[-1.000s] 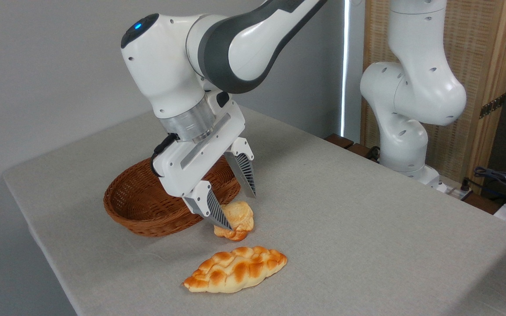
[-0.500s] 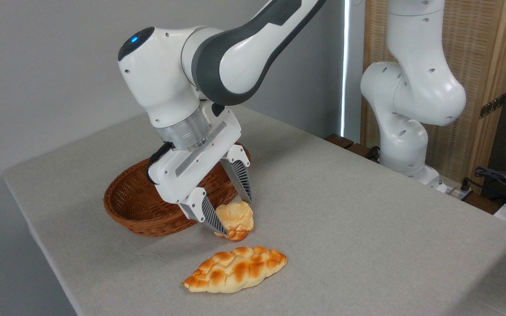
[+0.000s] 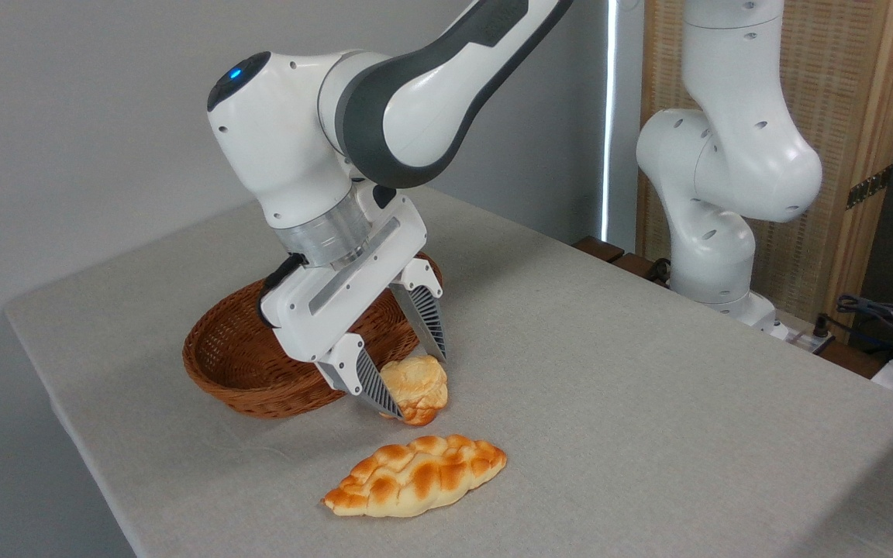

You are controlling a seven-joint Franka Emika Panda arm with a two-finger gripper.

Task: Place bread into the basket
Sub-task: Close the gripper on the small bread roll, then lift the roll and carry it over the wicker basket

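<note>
since a second ago the gripper (image 3: 413, 385) has been lowered and its ribbed fingers (image 3: 373, 384) kept wide open, with the bread (image 3: 418, 388) between them, on the table (image 3: 648, 372) just beside the basket (image 3: 237, 364). the braided loaf (image 3: 415, 474) lies near, toward the front edge. open grey cloth is seen rightward; a wicker screen (image 3: 865, 116) stands behind.

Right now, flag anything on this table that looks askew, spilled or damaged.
Nothing stands out. The wicker basket sits upright and intact, the braided loaf lies flat on the table, and the small bun sits whole between the hand's fingers. No crumbs or spills show.
</note>
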